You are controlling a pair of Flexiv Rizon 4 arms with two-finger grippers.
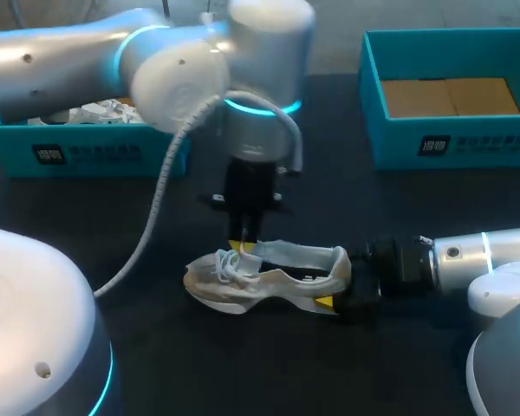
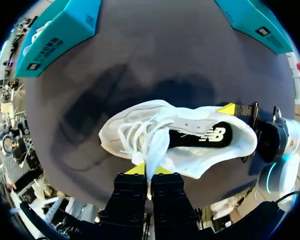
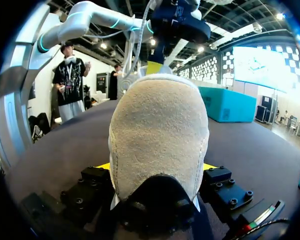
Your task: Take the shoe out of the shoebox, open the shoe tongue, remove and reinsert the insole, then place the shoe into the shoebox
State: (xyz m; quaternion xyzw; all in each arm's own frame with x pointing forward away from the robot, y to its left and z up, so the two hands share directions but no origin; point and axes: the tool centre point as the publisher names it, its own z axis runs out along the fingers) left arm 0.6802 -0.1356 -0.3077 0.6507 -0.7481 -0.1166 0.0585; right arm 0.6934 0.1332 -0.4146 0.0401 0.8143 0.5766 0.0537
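two hands share one white shoe [image 1: 269,276] on the dark surface [image 1: 156,347], and the weaker hold looks to be the forward one. the left hand [image 2: 149,169] has its yellow tips pressed together on the tongue [image 2: 156,147], a narrow pinch on soft fabric. a pull to open the tongue could simply slide off it. loose laces [image 2: 132,137] lie just beside those tips and could be caught and dragged along. a hard upward tug might also lift the toe or twist the shoe out of the right hand [image 3: 157,167], since the shoe is clamped only at the heel.

the shoe lies on its sole with the left hand coming straight down over the lacing, the tongue rising as a white strip between its tips. the right hand lies low along the surface behind the shoe. its fingers [image 3: 102,166] pinch the heel from both sides, and the toe points away from it. the dark insole [image 2: 202,136] shows inside the collar, not yet taken out. the shoe sits well apart from the paper-filled teal box [image 1: 17,152] at the left and the second teal box [image 1: 503,143], brown-floored, at the right.
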